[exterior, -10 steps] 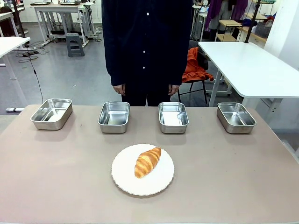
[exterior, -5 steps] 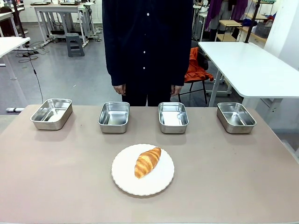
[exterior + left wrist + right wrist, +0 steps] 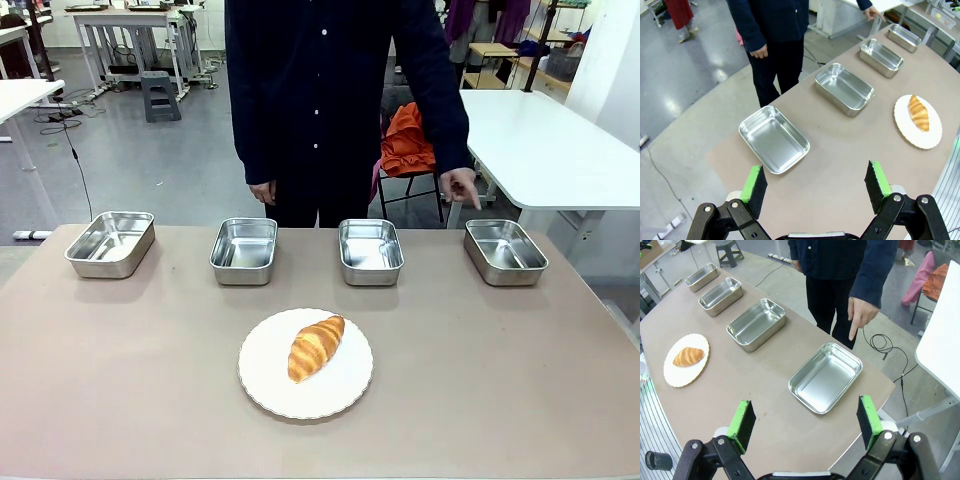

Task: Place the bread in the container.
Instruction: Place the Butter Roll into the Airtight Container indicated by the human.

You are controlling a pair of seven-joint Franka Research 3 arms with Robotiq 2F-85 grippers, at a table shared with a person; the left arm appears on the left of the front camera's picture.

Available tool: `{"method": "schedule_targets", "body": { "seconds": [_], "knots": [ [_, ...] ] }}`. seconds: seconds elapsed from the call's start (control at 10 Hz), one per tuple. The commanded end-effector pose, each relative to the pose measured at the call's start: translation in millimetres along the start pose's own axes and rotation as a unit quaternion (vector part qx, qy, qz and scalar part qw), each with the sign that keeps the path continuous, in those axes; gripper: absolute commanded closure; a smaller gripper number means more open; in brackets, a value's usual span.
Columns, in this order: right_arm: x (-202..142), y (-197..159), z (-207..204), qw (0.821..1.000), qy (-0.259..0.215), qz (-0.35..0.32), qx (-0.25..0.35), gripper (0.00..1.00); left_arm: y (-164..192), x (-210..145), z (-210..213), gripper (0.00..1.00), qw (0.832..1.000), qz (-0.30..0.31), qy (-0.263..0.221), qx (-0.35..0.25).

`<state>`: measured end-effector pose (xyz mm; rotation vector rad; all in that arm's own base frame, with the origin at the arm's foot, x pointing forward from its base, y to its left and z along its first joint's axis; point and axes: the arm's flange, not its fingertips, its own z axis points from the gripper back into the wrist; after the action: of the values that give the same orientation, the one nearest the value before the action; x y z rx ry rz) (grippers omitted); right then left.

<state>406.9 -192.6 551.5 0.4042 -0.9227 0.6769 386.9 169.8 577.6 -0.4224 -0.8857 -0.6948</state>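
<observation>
Bread (image 3: 316, 347) lies aslant on the middle of the plate (image 3: 345, 398), toward the robot's side of the table (image 3: 120, 400) and well apart from all four pans. Left gripper (image 3: 815, 182) and right gripper (image 3: 804, 417) hang high above opposite ends of the table. On both, the jaws are spread wide with nothing between the pads.

A person's hand (image 3: 460, 186) points a finger down toward the right-end pan (image 3: 505, 250), which I judge to be the intended one.

Risks noted:
- Wrong pan. The other pans (image 3: 244, 250) look identical, so the finger is the only cue.
- Contact with the hand. It hovers just beyond the pan's far rim, and a carry ending there could meet it if it is not withdrawn.
- Crushed or dropped bread. The crust looks soft and flaky: too firm a squeeze would dent it, and a grip on one tapered end would probably let it swing loose.
- Dragged plate. A low approach could catch the scalloped rim and slide the plate.
- Shifted pan. It is light and shallow, so a knock on the rim could push it toward the table edge.

Edges and room: the pans stand in a row along the far edge, and the right-end pan is also near the right-hand corner. Bare tabletop surrounds the plate, and a broad open strip runs between plate and pans. Nothing stands in the path from plate to pan.
</observation>
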Motion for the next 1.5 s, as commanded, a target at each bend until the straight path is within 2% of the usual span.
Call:
{"method": "schedule_targets", "body": {
  "seconds": [0.0,1.4],
  "knots": [
    [1.6,-1.7,-1.3,1.000,-0.011,0.004,0.000,0.00,0.6,-0.4,2.8,0.00,1.000,0.000,-0.003,-0.004],
    [1.6,-1.7,-1.3,1.000,-0.011,0.004,0.000,0.00,0.6,-0.4,2.8,0.00,1.000,0.000,-0.003,-0.004]
  ]
}}
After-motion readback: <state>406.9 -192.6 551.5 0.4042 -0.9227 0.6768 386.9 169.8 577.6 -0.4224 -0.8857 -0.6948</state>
